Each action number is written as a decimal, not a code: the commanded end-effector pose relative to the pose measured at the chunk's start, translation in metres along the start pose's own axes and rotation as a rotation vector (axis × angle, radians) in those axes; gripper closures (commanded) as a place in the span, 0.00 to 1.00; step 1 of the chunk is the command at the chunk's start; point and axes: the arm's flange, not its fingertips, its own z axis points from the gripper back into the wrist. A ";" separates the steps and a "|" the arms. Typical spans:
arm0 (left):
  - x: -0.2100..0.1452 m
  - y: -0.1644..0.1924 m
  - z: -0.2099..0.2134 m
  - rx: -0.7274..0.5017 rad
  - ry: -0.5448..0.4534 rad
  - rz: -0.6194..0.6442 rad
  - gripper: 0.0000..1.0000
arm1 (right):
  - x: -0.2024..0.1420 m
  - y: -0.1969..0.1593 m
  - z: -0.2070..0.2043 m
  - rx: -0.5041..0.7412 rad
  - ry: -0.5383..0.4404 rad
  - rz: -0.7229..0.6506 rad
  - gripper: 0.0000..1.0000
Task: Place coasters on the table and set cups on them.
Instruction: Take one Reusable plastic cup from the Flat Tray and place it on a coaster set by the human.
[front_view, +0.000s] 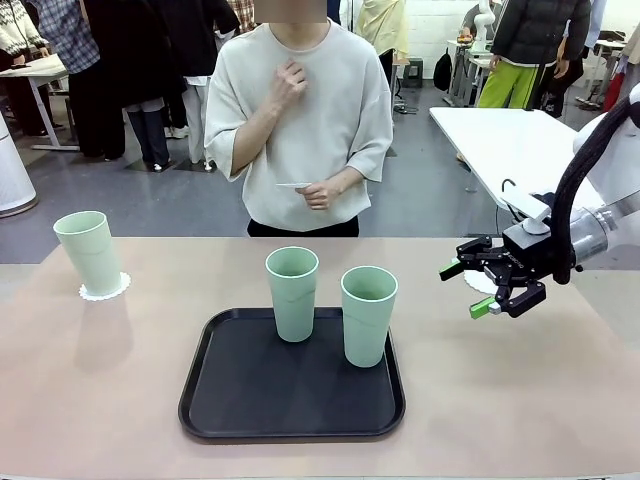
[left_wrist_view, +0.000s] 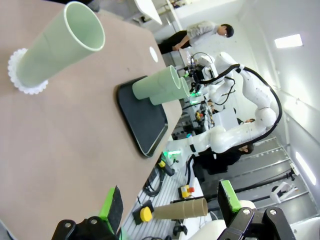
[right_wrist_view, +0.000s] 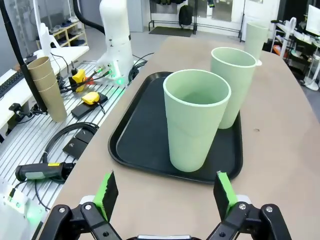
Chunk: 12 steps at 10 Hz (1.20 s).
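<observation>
You have three tall, pale mint-green tumblers (front_view: 292, 292). One stands far left on a scalloped white coaster (front_view: 104, 290); two stand in the black tray (front_view: 250, 400) at centre. A second coaster (left_wrist_view: 153, 53) lies bare at the right of the tan table (front_view: 100, 400). Your right gripper (front_view: 464, 288) hovers near it, jaws wide, empty. The left gripper (left_wrist_view: 170, 202) is wide open too, holding nothing.

Front view: at the right, the right gripper (front_view: 466, 288) covered most of a white disc (front_view: 484, 282) on the table (front_view: 100, 380), and its arm ran off the right edge. Top centre, a person's hand (front_view: 318, 192) held a thin white sliver (front_view: 290, 185), too slim to identify. Right wrist view: the front cup (right_wrist_view: 195, 125) hid part of the cup behind (right_wrist_view: 235, 90). Left wrist view: the left gripper (left_wrist_view: 169, 196) was cut off by the bottom edge.
</observation>
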 end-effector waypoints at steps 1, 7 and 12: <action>0.001 -0.002 0.003 0.006 -0.003 0.014 0.00 | -0.002 0.000 0.000 -0.001 -0.002 -0.005 0.00; 0.001 -0.002 0.003 0.006 -0.003 0.014 0.00 | -0.018 -0.001 -0.044 -0.173 -0.179 -0.064 0.00; 0.001 -0.002 0.003 0.006 -0.003 0.014 0.00 | -0.033 -0.011 -0.068 -0.155 -0.161 -0.091 0.00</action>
